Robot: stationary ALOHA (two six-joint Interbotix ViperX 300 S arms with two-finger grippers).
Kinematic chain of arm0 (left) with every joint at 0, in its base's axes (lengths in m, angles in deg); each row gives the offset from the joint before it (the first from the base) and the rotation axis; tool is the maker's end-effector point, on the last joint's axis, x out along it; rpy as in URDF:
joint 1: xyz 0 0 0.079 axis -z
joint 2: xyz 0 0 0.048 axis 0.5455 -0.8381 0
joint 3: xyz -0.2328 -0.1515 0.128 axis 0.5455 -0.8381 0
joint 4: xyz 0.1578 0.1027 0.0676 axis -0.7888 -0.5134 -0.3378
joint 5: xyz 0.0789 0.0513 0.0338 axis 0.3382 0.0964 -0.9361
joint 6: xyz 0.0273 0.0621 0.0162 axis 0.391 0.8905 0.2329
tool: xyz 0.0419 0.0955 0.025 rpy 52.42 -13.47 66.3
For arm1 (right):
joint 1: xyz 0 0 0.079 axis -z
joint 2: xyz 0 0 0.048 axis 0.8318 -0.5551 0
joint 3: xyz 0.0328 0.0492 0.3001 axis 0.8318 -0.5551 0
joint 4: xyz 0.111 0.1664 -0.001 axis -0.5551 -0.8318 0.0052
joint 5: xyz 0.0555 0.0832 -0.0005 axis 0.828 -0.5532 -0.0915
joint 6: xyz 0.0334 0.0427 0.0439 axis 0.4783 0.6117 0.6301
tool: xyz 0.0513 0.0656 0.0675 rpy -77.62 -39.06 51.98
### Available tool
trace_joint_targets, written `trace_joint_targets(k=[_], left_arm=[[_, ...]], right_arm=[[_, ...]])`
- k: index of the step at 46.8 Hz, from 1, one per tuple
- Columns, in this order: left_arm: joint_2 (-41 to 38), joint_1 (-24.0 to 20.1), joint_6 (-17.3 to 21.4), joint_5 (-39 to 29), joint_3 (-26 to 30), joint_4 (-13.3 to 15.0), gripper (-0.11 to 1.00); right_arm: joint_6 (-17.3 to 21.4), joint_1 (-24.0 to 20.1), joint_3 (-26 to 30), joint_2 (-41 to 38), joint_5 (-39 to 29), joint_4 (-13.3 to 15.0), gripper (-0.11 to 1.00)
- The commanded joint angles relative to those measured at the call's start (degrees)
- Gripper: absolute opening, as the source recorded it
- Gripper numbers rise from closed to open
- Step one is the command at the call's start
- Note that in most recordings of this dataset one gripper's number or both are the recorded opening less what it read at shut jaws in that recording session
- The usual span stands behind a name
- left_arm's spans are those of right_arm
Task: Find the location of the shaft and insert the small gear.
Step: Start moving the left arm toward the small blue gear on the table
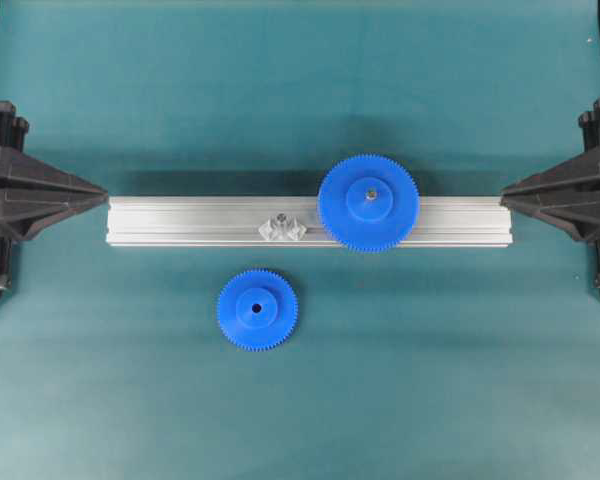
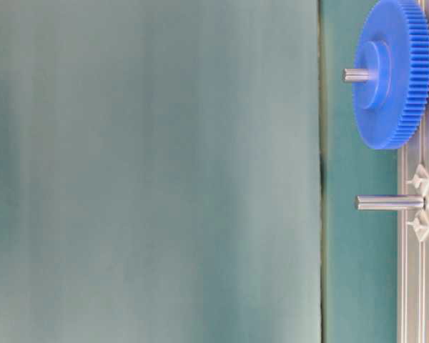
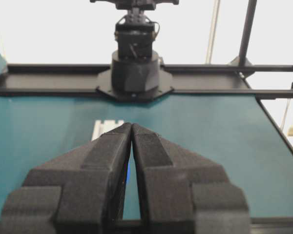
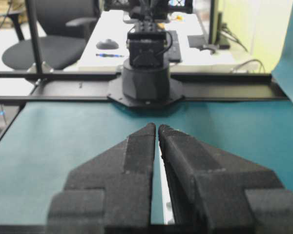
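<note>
From above, the shaft [image 1: 283, 222] is hard to read: only a small tip between two clear, faceted pieces. The table-level view shows it properly, a plain metal pin [image 2: 388, 202] sticking out of the aluminium rail [image 2: 415, 286], though that view is turned on its side and half blocked by a blurred teal panel. Both arms are cut off by the overhead frame's edges, and each wrist camera sees mostly its own fingers.

The small gear [image 1: 257, 310] lies flat on the teal mat [image 1: 430, 400], just off the rail's [image 1: 180, 222] near long edge, towards its left end and a little left of the shaft. The left gripper [image 1: 102, 190] points at the rail's left end, its tips pressed together with nothing between them [image 3: 132, 127]. The right gripper [image 1: 504, 192] points at the rail's right end, its tips nearly touching, also empty [image 4: 156, 127]. Both stand well apart from the small gear.

The large gear [image 1: 368, 203] sits on its own pin on the rail, right of the shaft. Beyond the mat, an office chair [image 4: 49, 48] and a desk [image 4: 195, 44] show behind the black frame.
</note>
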Motion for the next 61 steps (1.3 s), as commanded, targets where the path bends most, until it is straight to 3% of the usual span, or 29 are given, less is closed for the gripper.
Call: trace_joint_targets(k=[1,5,10,18,33,47,61], left_arm=[[-0.7,0.0,-1.0,-0.4,-1.5,-0.8,0.11],[-0.7,0.2,-1.1,-1.6,-1.1,-0.8,0.10],[-0.9,0.2,-1.0,-5.3,0.5,-0.8,0.00],[-1.1,0.4,-0.9,-11.5,1.8,-0.9,0.00],[-1.2,2.2,-1.5,-13.1,1.8,-0.9,0.00],[-4.0,3.7,-1.8,-20.0,4.0,-0.8,0.00],[-9.1,6.2,-4.8,-22.7,5.3,-0.9,0.00]], right_arm=[[0.0,-0.1,0.1,-0.8,0.4,-0.2,0.16],[0.5,0.0,-0.9,-0.4,0.2,-1.5,0.20],[1.9,-0.2,-1.8,0.2,0.1,-1.7,0.09],[3.1,-0.1,-2.0,0.4,-0.4,-1.7,0.04],[4.8,0.4,-2.7,0.4,-8.0,-1.7,0.04],[7.1,0.6,-3.5,0.4,-12.7,-1.8,0.04],[7.2,0.9,-3.3,0.4,-15.7,-1.7,0.04]])
